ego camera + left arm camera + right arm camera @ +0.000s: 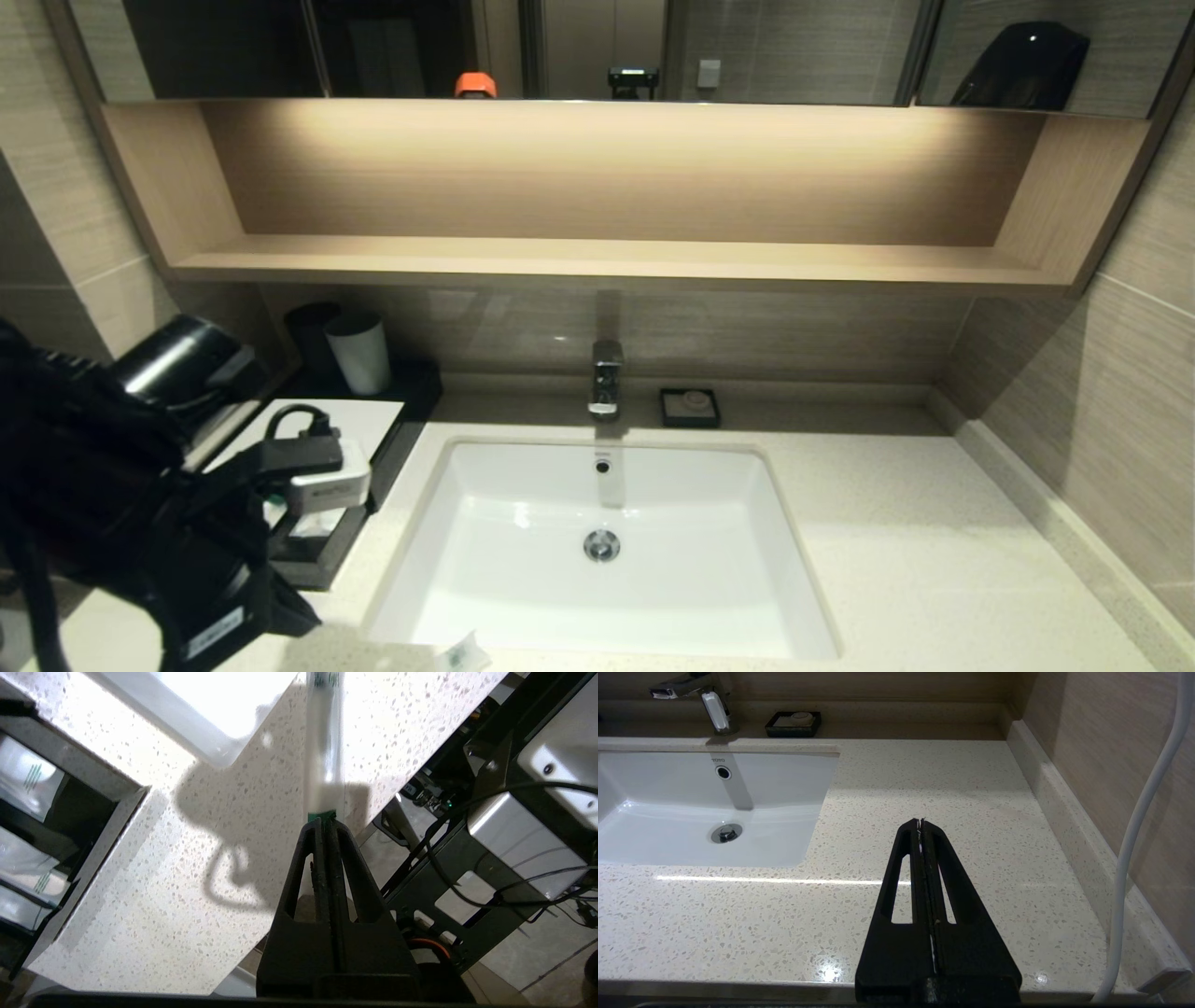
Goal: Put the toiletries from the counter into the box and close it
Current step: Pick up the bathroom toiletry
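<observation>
- Cream speckled stone counter (196,868) around a white inset basin (607,541).
- Left gripper (326,822), lower centre of its wrist view, is clenched on one end of a slim translucent wrapped packet (323,751); its long axis runs straight out from the fingertips.
- Low black box's open drawer (42,826) lies at left of that view.
- Right gripper (920,823) is clenched on nothing, parked.

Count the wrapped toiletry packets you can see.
3 packets: one pinched in the shut left claw over the counter edge, two lying in the box's open drawer. Others may be hidden deeper inside.
</observation>
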Tool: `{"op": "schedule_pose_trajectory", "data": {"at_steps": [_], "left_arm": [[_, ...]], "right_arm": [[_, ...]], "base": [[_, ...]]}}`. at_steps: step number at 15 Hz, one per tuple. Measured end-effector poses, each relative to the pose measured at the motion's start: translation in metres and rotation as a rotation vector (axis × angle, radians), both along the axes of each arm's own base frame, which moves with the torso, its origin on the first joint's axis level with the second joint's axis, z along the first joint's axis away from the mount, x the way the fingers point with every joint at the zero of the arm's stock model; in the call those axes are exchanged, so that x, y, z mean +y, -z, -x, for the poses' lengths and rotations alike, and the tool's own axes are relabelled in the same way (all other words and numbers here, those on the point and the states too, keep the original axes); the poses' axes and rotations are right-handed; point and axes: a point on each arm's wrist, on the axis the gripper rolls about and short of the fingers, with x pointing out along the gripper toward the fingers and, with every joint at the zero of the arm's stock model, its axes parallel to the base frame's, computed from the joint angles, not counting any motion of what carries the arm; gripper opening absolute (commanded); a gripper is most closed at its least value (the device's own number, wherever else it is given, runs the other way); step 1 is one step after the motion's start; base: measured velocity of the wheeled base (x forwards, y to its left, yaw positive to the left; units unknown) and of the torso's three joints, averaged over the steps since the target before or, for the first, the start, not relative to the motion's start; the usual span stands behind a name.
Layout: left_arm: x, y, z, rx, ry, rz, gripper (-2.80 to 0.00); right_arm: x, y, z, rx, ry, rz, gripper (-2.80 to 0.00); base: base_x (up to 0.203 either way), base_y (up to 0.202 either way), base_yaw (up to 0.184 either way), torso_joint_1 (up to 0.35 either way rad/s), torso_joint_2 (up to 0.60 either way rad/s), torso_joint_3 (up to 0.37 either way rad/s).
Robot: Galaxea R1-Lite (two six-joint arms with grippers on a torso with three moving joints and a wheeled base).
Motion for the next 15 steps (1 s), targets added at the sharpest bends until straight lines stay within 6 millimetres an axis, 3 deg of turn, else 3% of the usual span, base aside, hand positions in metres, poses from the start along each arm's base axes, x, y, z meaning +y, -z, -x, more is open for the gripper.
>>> {"op": "schedule_pose_trajectory", "data": {"at_steps": [7,15], "left_arm": [[-0.038,0.015,-0.037,0.056,0.047,-0.02,-2.8],[-0.052,0.026,-0.058,0.068,0.062,-0.052,-2.8]], "right_arm": [[0.0,0.0,0.0,0.0,0.0,0.0,-2.8],[0.0,0.0,0.0,0.0,0.0,0.0,-2.8]], "base": [[0.0,0.0,0.0,0.0,0.0,0.0],[0.0,0.0,0.0,0.0,0.0,0.0]]}}
